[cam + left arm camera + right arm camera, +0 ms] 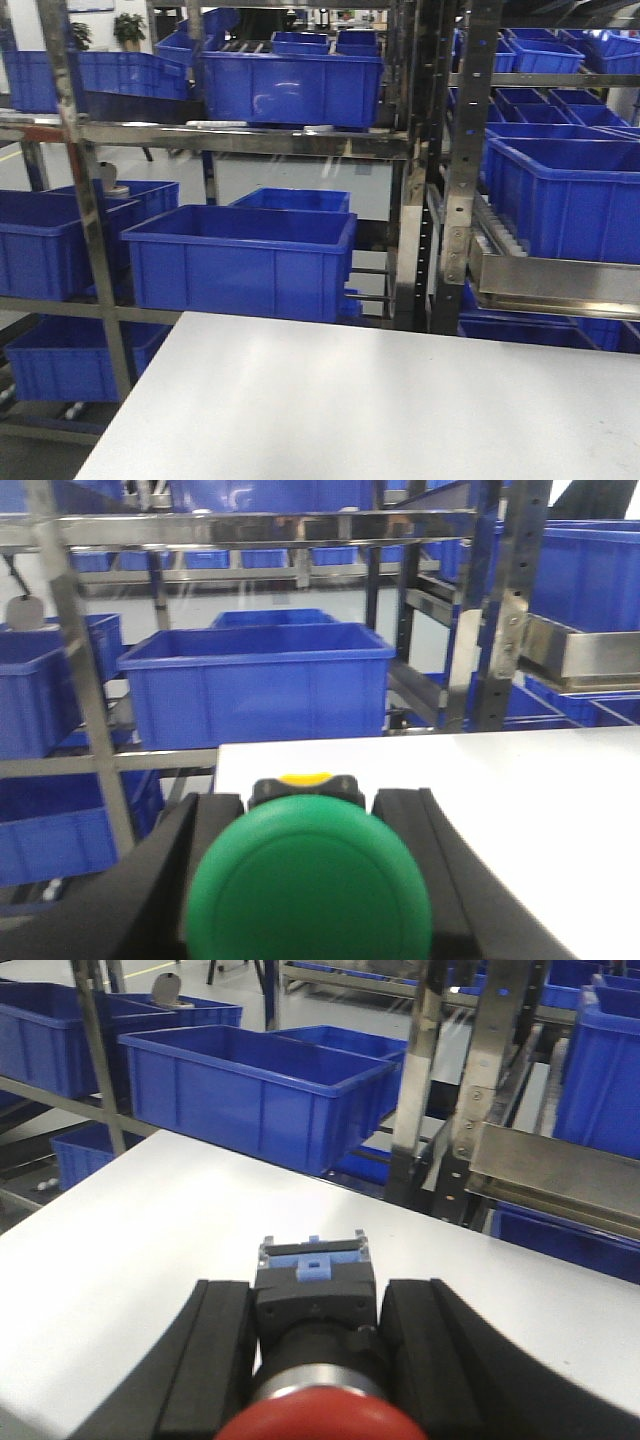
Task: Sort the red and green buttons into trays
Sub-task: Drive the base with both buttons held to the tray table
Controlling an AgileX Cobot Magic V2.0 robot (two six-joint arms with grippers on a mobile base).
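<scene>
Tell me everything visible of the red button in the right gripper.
The red button has a round red cap, cut off by the picture's lower edge. Behind it come a dark collar and a black body ending in a light blue block. It points cap toward the camera, clamped between the black fingers of the right gripper, with the white table beyond.

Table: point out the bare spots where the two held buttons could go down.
The whole white table shows bare in the front view, from its near edge to the far edge by the rack. Crowded beyond: blue crates fill the shelves. Green button sits in the left gripper, red button in the right gripper. No trays in view.
</scene>
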